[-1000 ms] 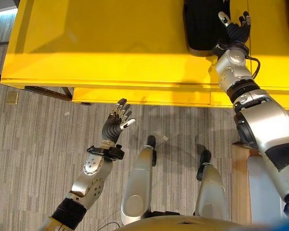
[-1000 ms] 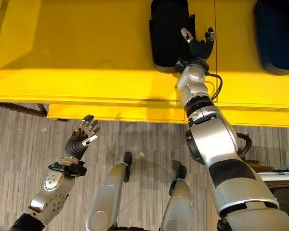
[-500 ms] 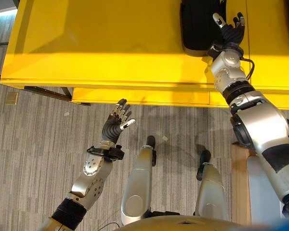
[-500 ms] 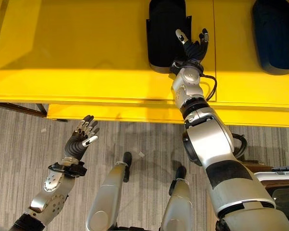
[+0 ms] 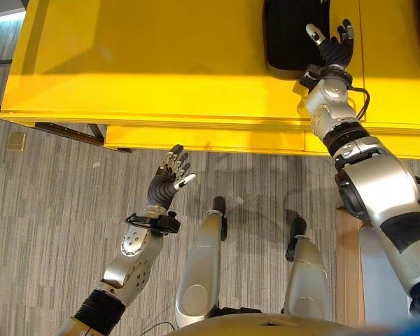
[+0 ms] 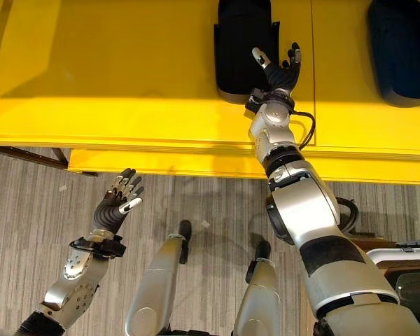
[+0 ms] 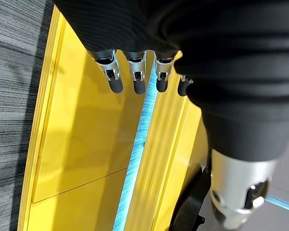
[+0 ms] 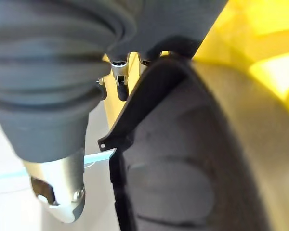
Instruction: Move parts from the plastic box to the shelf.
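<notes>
Your right hand (image 6: 278, 66) is up on the yellow shelf (image 6: 126, 70), lying along the right edge of a black part (image 6: 241, 42). From the head views you see its fingers spread and straight, thumb apart over the part, nothing curled around it. Whether the palm actually touches the part, you cannot tell from above. The right wrist view gives you what the head cannot: the part's dark moulded wall (image 8: 183, 159) close up, with a thin rim edge, and the fingertips (image 8: 119, 79) reaching past that rim on the yellow side, not wrapped around it.

Both eye views show you a second black part (image 6: 400, 49), lying on the shelf well apart to the right of the first.

Your left hand (image 5: 169, 176) hangs over the striped grey carpet (image 5: 49, 210), in front of the shelf's edge and clear of it, fingers relaxed and straight, holding nothing. Its wrist view looks along the straight fingers (image 7: 135, 72) at the shelf's yellow front panels (image 7: 82, 144), with a bright blue-white strip between two of them.
</notes>
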You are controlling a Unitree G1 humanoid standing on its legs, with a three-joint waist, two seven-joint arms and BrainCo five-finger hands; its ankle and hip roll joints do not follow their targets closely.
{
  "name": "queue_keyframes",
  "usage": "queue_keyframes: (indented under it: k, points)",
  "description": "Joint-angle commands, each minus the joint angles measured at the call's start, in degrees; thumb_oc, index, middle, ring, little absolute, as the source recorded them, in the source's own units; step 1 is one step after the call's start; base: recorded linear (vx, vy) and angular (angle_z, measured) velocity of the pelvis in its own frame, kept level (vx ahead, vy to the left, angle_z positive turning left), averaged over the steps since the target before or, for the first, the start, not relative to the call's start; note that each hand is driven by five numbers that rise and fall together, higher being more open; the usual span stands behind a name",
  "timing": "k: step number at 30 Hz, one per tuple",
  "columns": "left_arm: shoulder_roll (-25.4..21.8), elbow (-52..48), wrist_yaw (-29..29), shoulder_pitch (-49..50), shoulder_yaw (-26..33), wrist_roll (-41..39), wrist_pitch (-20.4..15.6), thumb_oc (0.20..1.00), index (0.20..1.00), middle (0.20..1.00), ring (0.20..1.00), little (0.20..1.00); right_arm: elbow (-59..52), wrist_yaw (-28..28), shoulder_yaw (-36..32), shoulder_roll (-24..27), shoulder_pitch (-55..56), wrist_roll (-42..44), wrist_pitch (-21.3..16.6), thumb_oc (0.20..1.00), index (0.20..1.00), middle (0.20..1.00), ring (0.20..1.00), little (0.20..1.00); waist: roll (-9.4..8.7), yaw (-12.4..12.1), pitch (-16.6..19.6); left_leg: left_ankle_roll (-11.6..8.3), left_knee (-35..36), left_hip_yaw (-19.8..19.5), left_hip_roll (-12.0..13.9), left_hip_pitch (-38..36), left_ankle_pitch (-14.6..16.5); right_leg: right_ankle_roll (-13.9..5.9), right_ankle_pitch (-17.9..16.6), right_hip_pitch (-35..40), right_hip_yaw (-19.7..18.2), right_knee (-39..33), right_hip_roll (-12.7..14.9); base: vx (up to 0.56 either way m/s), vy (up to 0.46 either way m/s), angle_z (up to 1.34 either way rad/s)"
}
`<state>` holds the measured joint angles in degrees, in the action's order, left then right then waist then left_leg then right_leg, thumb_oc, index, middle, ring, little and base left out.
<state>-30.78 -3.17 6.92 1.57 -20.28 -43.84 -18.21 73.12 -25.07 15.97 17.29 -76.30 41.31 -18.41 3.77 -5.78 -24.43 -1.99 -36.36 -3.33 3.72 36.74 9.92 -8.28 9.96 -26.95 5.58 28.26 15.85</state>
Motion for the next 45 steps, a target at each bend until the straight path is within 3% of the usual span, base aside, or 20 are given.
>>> queue_keyframes:
  k: [1,7,13,19,25,29,36,37,40,42,43,44,45]
  points:
    - [-2.43,-4.94,0.14,-0.53,1.71,0.8,-3.54,1.0,1.0,1.0,1.0,1.0,-0.94,-0.4,-2.17,-1.53,5.71,-0.58,2.58,1.0,1.0,1.0,1.0,1.0,-1.27,-2.11,-3.01,-2.34,-0.67,-2.79,2.56,1.98,-2.37,1.73,0.81,0.58,-0.81,8.32,-0.22,0.0,0.0,0.0]
    - [-2.12,-4.32,-0.82,0.58,2.63,0.44,-3.67,1.0,1.0,1.0,1.0,1.0,-11.69,-0.45,-3.55,2.97,16.05,-2.54,0.75,1.0,1.0,1.0,1.0,1.0,-1.66,-0.18,-3.2,-2.68,-1.06,-2.75,3.24,1.77,-2.52,2.1,1.37,-0.1,-1.49,9.62,-0.57,-0.01,0.001,0.0]
    - [-1.77,-3.57,-1.5,2.09,3.42,-0.03,-3.15,1.0,1.0,1.0,1.0,1.0,-24.66,-0.43,-5.65,3.64,28.14,-4.94,-0.94,1.0,1.0,1.0,1.0,1.0,-1.73,1.63,-3.2,-3.08,-1.92,-2.9,3.62,2.16,-2.84,2.74,2.3,-1.01,-2.05,11.55,-0.66,-0.03,-0.006,-0.12]
    - [-1.36,-2.63,-3.47,4.22,5.05,0.04,-1.89,1.0,1.0,1.0,1.0,1.0,-50.31,5.27,-6.02,2.79,50.29,-6.39,-3.13,1.0,1.0,1.0,1.0,1.0,-2.32,4.01,-2.76,-3.96,1.2,-3.02,4.93,-0.59,-5.17,3.36,2.22,0.5,-1.87,10.82,-1.64,-0.04,-0.046,-0.06]
    - [-1.54,-2.47,-6.7,6.78,6.62,1.22,-0.42,1.0,1.0,1.0,1.0,1.0,-71.87,17.34,-4.87,7.08,69.34,-2.89,-4.32,1.0,1.0,1.0,1.0,1.0,-3.51,5.89,-0.27,-4.98,11.46,-2.46,8.19,-9.02,-10.18,3.3,0.98,5.56,-1.29,4.86,-4.35,0.04,-0.077,-0.14]
    - [-0.7,-1.21,-9.23,8.6,8.62,2.26,-0.07,1.0,1.0,1.0,1.0,1.0,-82.87,24.71,-5.85,12.02,77.84,-0.65,-3.89,1.0,1.0,1.0,1.0,1.0,-3.94,6.43,2.78,-5.89,22.48,-0.27,12.83,-18.37,-15.06,2.96,-0.25,9.82,-1.71,-0.83,-7.51,0.15,-0.118,-0.37]
    - [2.34,0.05,-11.95,11.44,10.73,3.06,0.23,1.0,1.0,1.0,1.0,1.0,-93.7,33.58,-6.89,18.6,82.63,5.38,-2.39,1.0,1.0,1.0,1.0,1.0,-2.78,7.89,8.59,-6.81,36.06,4.01,17.85,-27.23,-23.16,3.68,-1.17,12.01,-3.53,-5.65,-12.76,0.08,-0.084,-0.33]
    - [2.4,0.06,-11.96,11.46,10.7,3.06,0.22,1.0,1.0,1.0,1.0,1.0,-93.78,33.59,-6.94,18.68,82.72,5.42,-2.35,1.0,1.0,1.0,1.0,1.0,-2.68,7.82,8.61,-6.85,36.27,4.12,17.94,-27.38,-23.26,3.71,-1.23,12.06,-3.57,-5.75,-12.85,0.07,-0.111,-0.27]
    - [3.77,1.08,-13.13,11.93,9.91,3.56,0.68,1.0,1.0,1.0,1.0,1.0,-96.7,35.51,-7.27,22.09,83.14,6.03,-2.02,1.0,1.0,1.0,1.0,1.0,-1.59,8.3,10.52,-7.81,37.84,4.94,19.84,-28.6,-28.49,4.86,-1.36,13.12,-3.88,-7.58,-14.74,0.07,-0.166,-0.2]
    - [4.8,1.5,-13.67,12.35,9.62,3.16,0.85,1.0,1.0,1.0,1.0,1.0,-97.06,36.25,-6.92,22.88,83.64,7.12,-1.5,1.0,1.0,1.0,1.0,1.0,-1.34,8.62,11.08,-7.43,37.01,4.98,19.54,-28.84,-28.58,5.58,-1.83,14.15,-4.38,-9.41,-15.33,0.06,-0.15,-0.12]
    - [5.26,1.77,-13.78,11.94,9.1,3.61,0.98,1.0,1.0,1.0,1.0,1.0,-96.4,35.93,-6.57,23.0,83.46,7.05,-1.09,1.0,1.0,1.0,1.0,1.0,-1.71,8.31,11.07,-6.69,34.87,3.35,18.09,-28.67,-28.81,6.22,-2.69,15.94,-4.79,-11.96,-14.98,0.13,-0.219,-0.21]
    - [5.67,1.45,-14.33,11.69,8.8,3.22,1.14,1.0,1.0,1.0,1.0,1.0,-95.48,35.33,-6.7,22.48,83.11,6.59,-0.68,1.0,1.0,1.0,1.0,1.0,-2.49,7.6,11.14,-5.02,32.62,-1.55,12.62,-27.25,-27.12,6.72,-4.7,18.9,-5.65,-17.98,-14.97,0.11,-0.187,-0.2]
    - [5.67,1.45,-14.33,11.66,8.81,3.22,1.15,1.0,1.0,1.0,1.0,1.0,-95.48,35.33,-6.71,22.47,83.08,6.59,-0.68,1.0,1.0,1.0,1.0,1.0,-2.42,7.62,11.24,-5.01,32.61,-1.63,12.66,-27.01,-27.26,6.7,-5.01,18.82,-5.61,-18.25,-15.03,0.09,-0.141,-0.14]
